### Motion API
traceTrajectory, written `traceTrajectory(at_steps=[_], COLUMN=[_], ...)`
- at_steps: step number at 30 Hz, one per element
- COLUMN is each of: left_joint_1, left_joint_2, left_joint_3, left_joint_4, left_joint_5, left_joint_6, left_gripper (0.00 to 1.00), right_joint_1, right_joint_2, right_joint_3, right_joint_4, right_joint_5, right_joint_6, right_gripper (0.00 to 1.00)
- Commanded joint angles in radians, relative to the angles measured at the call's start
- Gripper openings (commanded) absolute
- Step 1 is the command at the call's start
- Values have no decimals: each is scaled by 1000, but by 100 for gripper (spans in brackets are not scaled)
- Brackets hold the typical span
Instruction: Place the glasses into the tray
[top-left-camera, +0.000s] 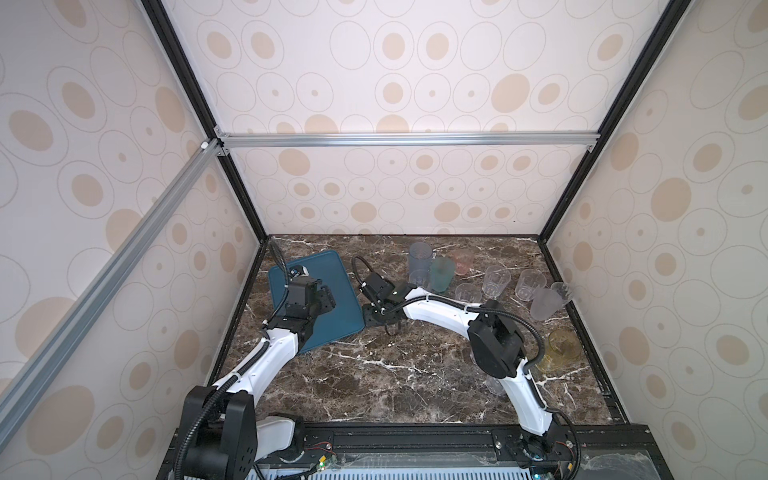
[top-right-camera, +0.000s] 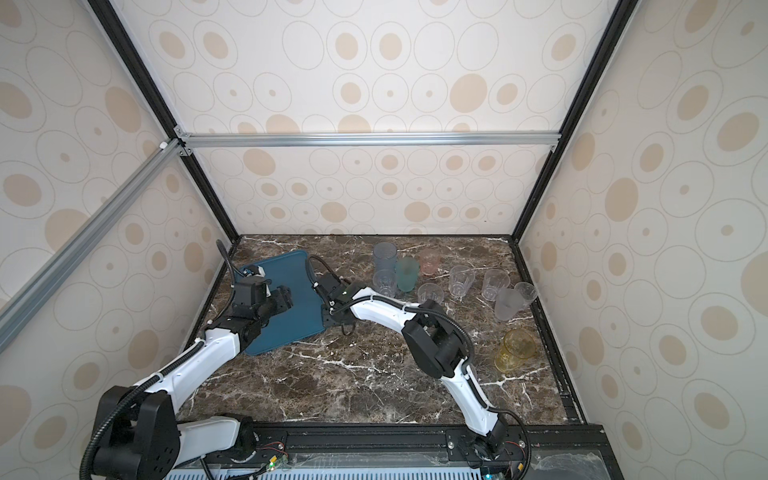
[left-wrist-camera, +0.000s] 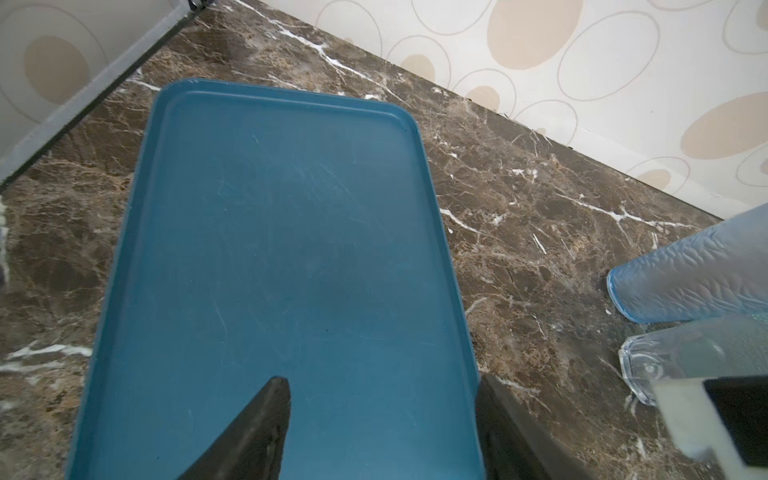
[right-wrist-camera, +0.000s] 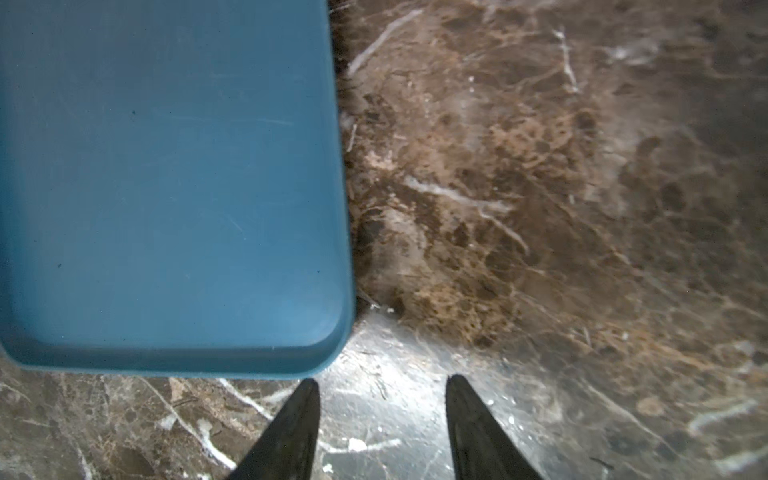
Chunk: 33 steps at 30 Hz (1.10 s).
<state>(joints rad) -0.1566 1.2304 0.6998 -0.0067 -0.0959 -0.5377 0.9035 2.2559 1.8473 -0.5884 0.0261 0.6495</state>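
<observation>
While my left end effector (left-wrist-camera: 382, 380) hangs over the tray (left-wrist-camera: 270, 228), jaws spread, my right end effector (right-wrist-camera: 383, 380) hovers at its 4 o'clock, jaws parted; both empty.

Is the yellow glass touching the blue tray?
Apart. In both top views the yellow glass sits far right, the tray far left, and a stretch of marble table lies between them.

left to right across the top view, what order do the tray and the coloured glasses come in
tray → grey-blue glass → teal-green glass → pink glass → yellow glass
</observation>
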Motion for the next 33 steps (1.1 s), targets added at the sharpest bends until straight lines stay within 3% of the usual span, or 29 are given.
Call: traceTrajectory(at_steps=[1,7,16,23,33], left_joint_1=[6,6,6,6,6], left_joint_2=[-32,-49,-69,-81,-112], left_joint_3=[-28,-40,-39,-18,10], left_joint_4=[18,21,16,1,-25], left_joint_5=[-39,-47,-51,-70,-105], left_joint_6=[15,20,23,65,106], left_gripper=[72,73,73,73,74], right_joint_1=[5,9,23,23,20], right_joint_2=[63,147,196,247,236], right_joint_3=[86,194,231,342,360], right_joint_4=[-84,-137,-172,-302,-411], right_joint_5=[25,28,57,82,154], right_joint_6=[-34,-65,-127,-293,-544], right_gripper=[48,39,27,21,18])
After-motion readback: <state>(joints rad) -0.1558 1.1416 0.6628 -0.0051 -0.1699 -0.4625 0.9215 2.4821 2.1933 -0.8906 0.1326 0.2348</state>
